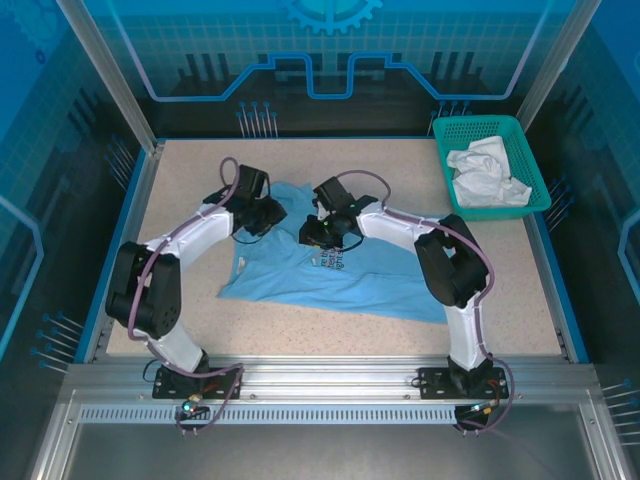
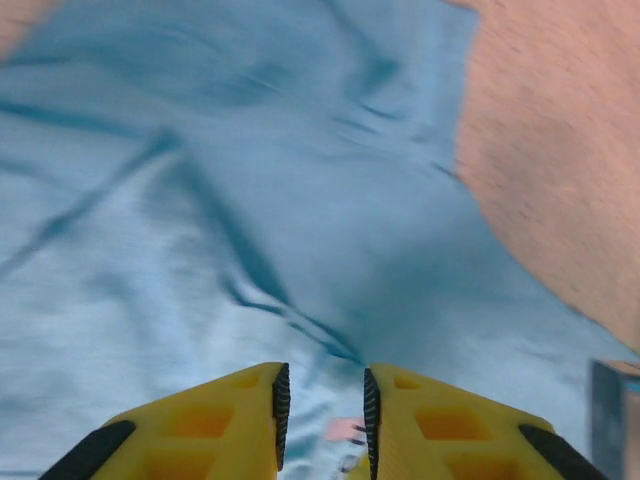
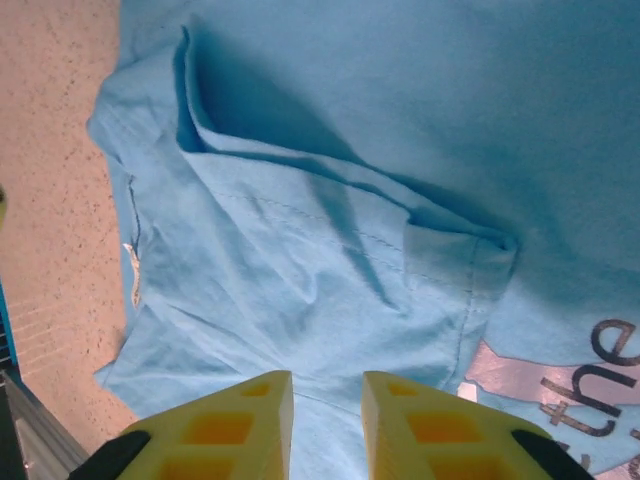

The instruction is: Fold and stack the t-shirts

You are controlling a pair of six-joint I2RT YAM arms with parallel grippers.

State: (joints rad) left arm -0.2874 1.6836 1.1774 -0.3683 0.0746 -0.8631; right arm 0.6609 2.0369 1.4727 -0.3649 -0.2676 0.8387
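T-shirts are lying in two places on this bench. The light blue t-shirt (image 1: 300, 282) is lying creased but mostly flat in the middle of the speckled table (image 1: 180, 190), its dark chest print (image 1: 328, 260) facing up. The white t-shirt (image 1: 484, 175) is sitting crumpled in the teal mesh basket (image 1: 441, 140) at the table's far right corner, well apart from the blue one.

Both arms are reaching over the blue shirt's far half. The left gripper (image 2: 322, 385) is hanging close above the cloth with its yellow jaws only narrowly parted. Creases are running toward the gap, but I cannot tell whether any fabric is pinched. The right gripper (image 3: 327, 390), just beside the print, is likewise showing a narrow gap, poised over a doubled-over flap with nothing visibly caught between its jaws.
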